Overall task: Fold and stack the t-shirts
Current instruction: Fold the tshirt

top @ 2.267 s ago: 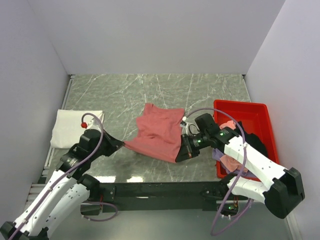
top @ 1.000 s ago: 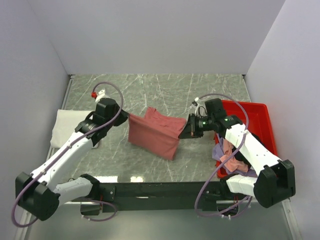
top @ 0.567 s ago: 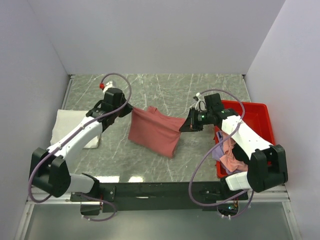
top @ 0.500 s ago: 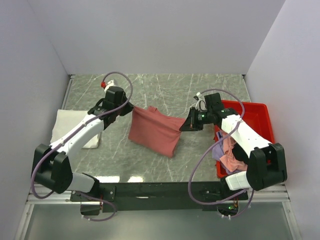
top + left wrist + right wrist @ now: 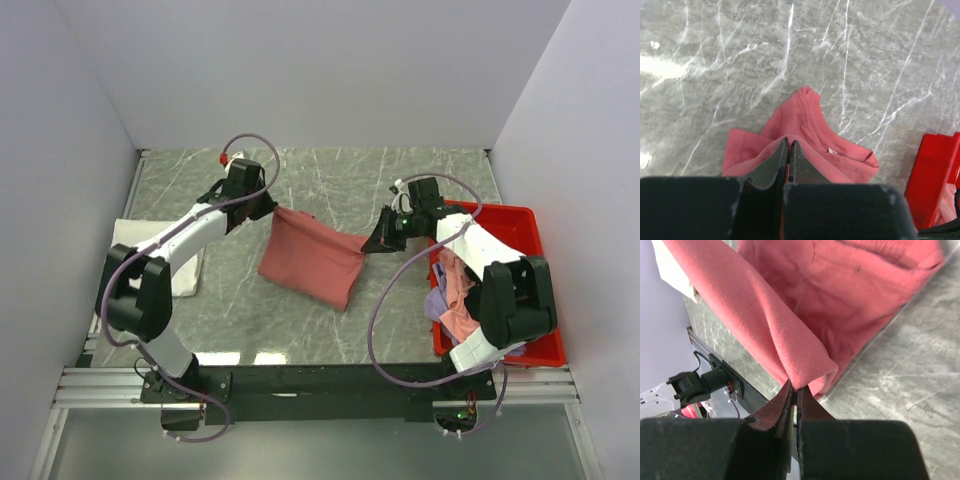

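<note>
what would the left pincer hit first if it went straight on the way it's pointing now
Most likely the red shirt itself: the left pincer is shut on a fold of it, and the rest lies spread straight ahead. Past the cloth comes the stone table; depth is hard to judge.

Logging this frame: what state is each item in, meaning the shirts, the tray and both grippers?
dusty red t-shirt: held up by two edges, lower part resting on the table.
white t-shirt: folded flat at the table's left side.
other shirts: unfolded, heaped in the tray.
red tray: loaded with that heap.
left gripper: shut on the dusty red t-shirt.
right gripper: shut on the dusty red t-shirt.
</note>
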Robot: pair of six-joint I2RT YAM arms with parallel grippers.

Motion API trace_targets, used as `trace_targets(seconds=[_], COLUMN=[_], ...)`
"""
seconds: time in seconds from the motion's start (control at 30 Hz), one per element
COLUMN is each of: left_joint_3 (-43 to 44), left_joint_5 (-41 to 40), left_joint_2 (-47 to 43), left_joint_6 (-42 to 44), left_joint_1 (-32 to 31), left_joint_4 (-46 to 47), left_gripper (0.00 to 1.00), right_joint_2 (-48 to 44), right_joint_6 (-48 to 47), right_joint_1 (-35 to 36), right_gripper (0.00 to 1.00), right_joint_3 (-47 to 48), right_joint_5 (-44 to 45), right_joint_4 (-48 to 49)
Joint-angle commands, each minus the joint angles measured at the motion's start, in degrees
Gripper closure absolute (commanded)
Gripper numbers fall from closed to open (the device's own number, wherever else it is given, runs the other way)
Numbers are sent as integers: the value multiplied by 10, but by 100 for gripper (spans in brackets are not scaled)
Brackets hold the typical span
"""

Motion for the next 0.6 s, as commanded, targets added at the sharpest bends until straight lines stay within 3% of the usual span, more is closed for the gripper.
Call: trace_targets(seconds=[0.0,0.53,0.57], left_joint_3=[41,122,127], left_joint_5=[0,22,24], left_joint_2=[20,150,155], left_joint_6=[20,18,18], left_joint_1=[12,18,18], left_joint_4=[26,13,11], left_gripper=[99,99,99], right_joint_2=[16,137,141], right_joint_6=[-9,14,11], right_joint_1=[-12,-47,-50], right_gripper=[100,100,87], right_joint_3=[34,79,83], right_joint_5=[6,12,13], right_joint_4=[12,74,73])
